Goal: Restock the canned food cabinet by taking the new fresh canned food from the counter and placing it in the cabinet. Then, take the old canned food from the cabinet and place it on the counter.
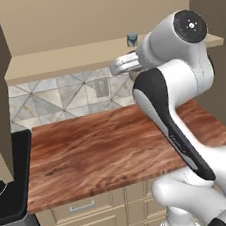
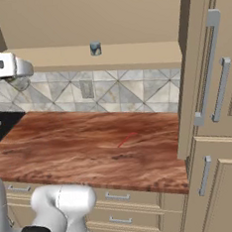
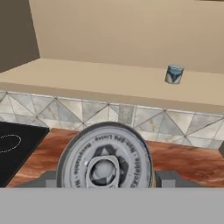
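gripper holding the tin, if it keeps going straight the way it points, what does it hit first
Probably the cabinet back wall above the shelf, left of the old can. The gripper carries the new can; depth is unclear.

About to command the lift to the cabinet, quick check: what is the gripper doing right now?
Gripper: closed on the new fresh canned food, its silver top facing the hand camera, a fingertip at each side.

Glossy white arm [image 1: 181,76], all rounded shells, fat and smooth. A black band runs along the forearm link with faint lettering on it. The joint cap up top is a dark disc with tiny pale screw dots. Down low, another black ring. Small dark grey fingers [image 3: 168,178], blocky and matte.
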You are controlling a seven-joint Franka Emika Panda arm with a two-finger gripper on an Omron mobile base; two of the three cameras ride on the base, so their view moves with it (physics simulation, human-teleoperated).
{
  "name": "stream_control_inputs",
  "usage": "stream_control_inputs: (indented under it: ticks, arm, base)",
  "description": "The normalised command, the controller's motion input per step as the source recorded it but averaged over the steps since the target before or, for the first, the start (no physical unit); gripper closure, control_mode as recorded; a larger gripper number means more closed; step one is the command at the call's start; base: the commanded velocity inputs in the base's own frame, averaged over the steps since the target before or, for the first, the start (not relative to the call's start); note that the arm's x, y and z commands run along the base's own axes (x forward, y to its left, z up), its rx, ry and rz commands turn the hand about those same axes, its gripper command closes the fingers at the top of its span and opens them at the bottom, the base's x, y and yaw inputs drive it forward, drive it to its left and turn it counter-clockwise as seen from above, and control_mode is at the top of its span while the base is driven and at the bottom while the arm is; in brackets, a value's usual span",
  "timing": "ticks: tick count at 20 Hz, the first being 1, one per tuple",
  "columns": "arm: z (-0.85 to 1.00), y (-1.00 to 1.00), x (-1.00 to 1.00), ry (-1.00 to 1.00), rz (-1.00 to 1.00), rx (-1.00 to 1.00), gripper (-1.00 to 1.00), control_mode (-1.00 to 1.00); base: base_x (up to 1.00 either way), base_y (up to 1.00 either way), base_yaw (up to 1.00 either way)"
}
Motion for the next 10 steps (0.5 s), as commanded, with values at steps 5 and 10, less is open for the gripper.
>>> stream_control_inputs:
  ticks: [5, 10]
  arm:
    - [-0.04, 0.00, 0.28, 0.00, 0.00, 0.00, 1.00, -1.00]
    - [0.08, 0.00, 0.55, 0.03, 0.00, 0.00, 1.00, -1.00]
  base:
    - [0.00, 0.00, 0.00]
    - [0.00, 0.00, 0.00]
